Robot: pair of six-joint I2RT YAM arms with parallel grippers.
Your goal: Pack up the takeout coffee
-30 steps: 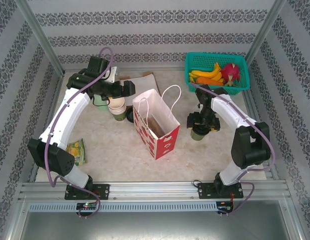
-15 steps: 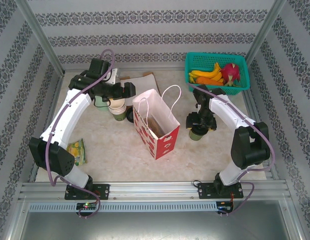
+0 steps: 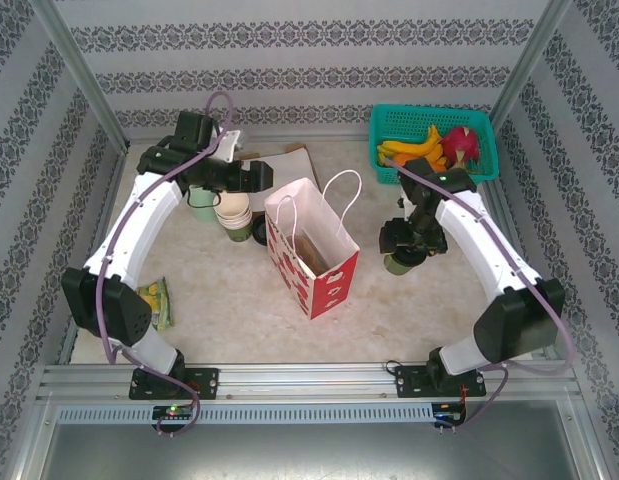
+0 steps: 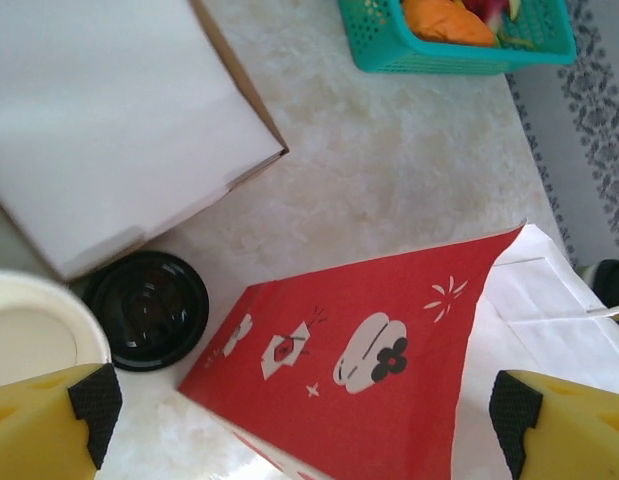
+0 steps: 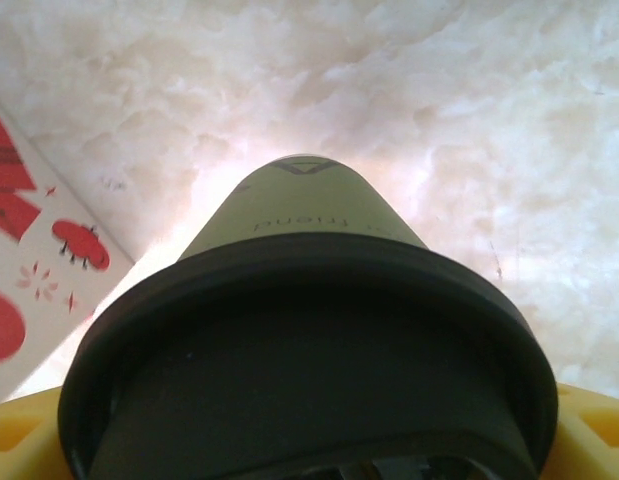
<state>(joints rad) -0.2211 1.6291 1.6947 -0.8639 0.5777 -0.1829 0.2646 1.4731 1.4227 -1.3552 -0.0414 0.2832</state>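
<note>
Right pincer [image 3: 401, 250] clamps the upright takeout coffee [image 5: 307, 240] near its lid; the open paper bag [image 3: 329, 283] stands to its left.

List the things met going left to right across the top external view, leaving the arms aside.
snack packet → pale green cup → stacked cups → red-and-white paper bag → takeout coffee

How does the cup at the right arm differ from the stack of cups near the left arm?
The takeout coffee wears a black lid; the stacked cups are open, cream inside. The takeout coffee is one cup; the stacked cups are several, nested. Both are green outside.
</note>
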